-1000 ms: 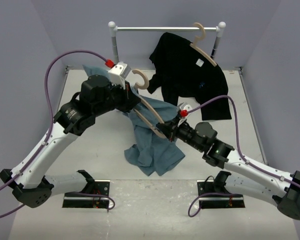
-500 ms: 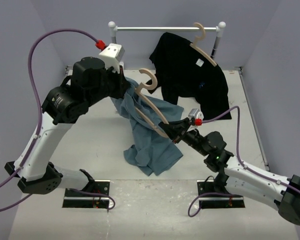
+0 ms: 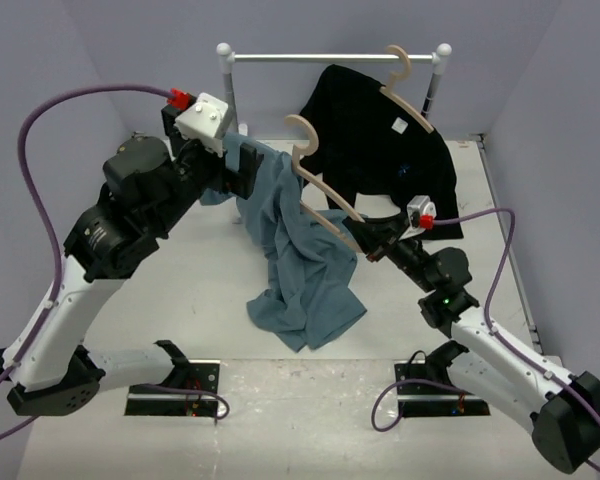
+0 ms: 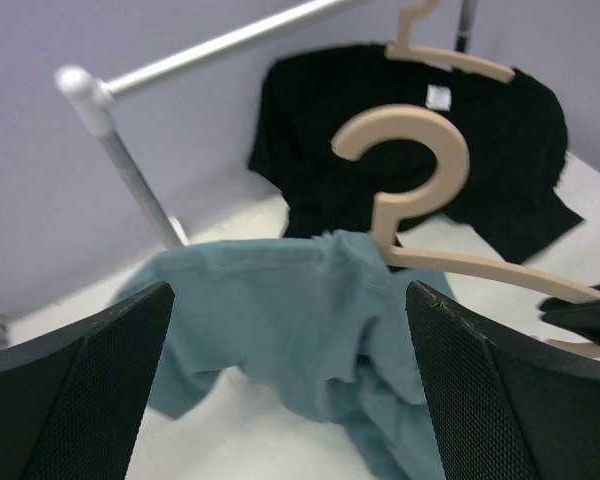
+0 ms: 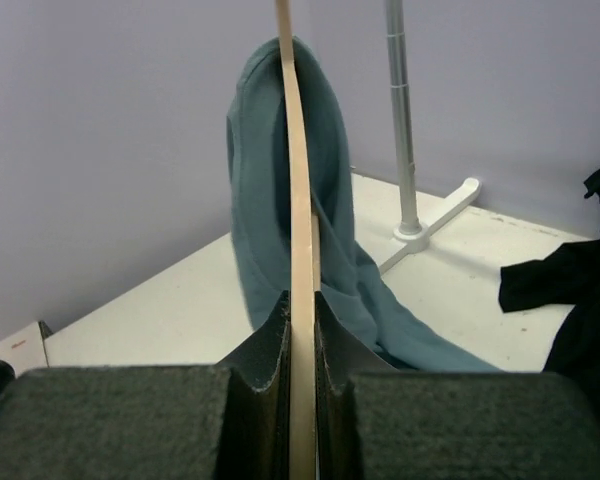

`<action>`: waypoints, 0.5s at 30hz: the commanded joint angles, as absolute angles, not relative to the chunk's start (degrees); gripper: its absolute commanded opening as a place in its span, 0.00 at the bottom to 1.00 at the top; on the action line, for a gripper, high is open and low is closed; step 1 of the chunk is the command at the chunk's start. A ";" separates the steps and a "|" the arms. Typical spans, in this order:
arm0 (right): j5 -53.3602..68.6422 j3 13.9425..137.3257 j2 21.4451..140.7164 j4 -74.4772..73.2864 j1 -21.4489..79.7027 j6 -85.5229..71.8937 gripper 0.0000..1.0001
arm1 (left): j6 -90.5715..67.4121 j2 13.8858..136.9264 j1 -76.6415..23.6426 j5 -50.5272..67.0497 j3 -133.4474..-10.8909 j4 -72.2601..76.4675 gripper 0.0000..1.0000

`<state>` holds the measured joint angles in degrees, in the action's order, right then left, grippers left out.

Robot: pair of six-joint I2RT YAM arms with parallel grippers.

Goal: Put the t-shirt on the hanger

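Observation:
The slate-blue t-shirt (image 3: pixel 302 262) hangs over the left shoulder of the tan wooden hanger (image 3: pixel 325 190) and trails down onto the table. My right gripper (image 3: pixel 372 236) is shut on the hanger's right shoulder and holds it up tilted, hook toward the rail. In the right wrist view the hanger (image 5: pixel 298 180) runs edge-on between the shut jaws (image 5: pixel 302 330), with the t-shirt (image 5: pixel 260 170) over its far end. My left gripper (image 3: pixel 242 180) stands open just left of the t-shirt's upper part. In the left wrist view its fingers (image 4: pixel 80 400) are wide apart above the t-shirt (image 4: pixel 280 300), holding nothing.
A black shirt (image 3: pixel 380 140) on its own hanger (image 3: pixel 405 85) hangs from the metal rail (image 3: pixel 330 57) at the back right. The rail's left post (image 4: pixel 130 170) stands close behind the left gripper. Purple walls enclose the table on three sides.
My left gripper has opened, let go of the t-shirt and drawn back to the left. The right gripper has carried the hanger up and toward the rail.

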<state>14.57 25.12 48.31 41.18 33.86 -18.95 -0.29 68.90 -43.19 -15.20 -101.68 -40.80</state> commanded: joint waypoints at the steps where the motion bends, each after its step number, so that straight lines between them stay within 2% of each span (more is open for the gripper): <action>1: 25.85 26.95 44.65 48.90 29.03 -22.07 0.00 | 16.26 67.98 -38.61 -13.47 -98.22 -25.62 1.00; 4: 27.72 26.71 43.27 48.94 26.51 -23.14 0.00 | 17.71 70.18 -32.52 -2.96 -98.83 -26.05 1.00; 6: 28.19 26.71 41.71 48.62 25.71 -23.37 0.00 | 24.45 70.41 -30.24 7.20 -96.25 -23.59 0.96; 10: 30.85 26.94 37.75 47.11 23.32 -23.79 0.00 | 32.83 70.80 -29.02 21.74 -92.78 -22.12 0.92; 15: 36.06 27.33 33.70 41.76 21.49 -21.93 0.00 | 38.11 73.50 -27.32 35.92 -97.81 -29.04 0.91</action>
<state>30.80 25.12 37.24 40.05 22.71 -22.55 29.59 72.95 -29.09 18.83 -92.74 -26.39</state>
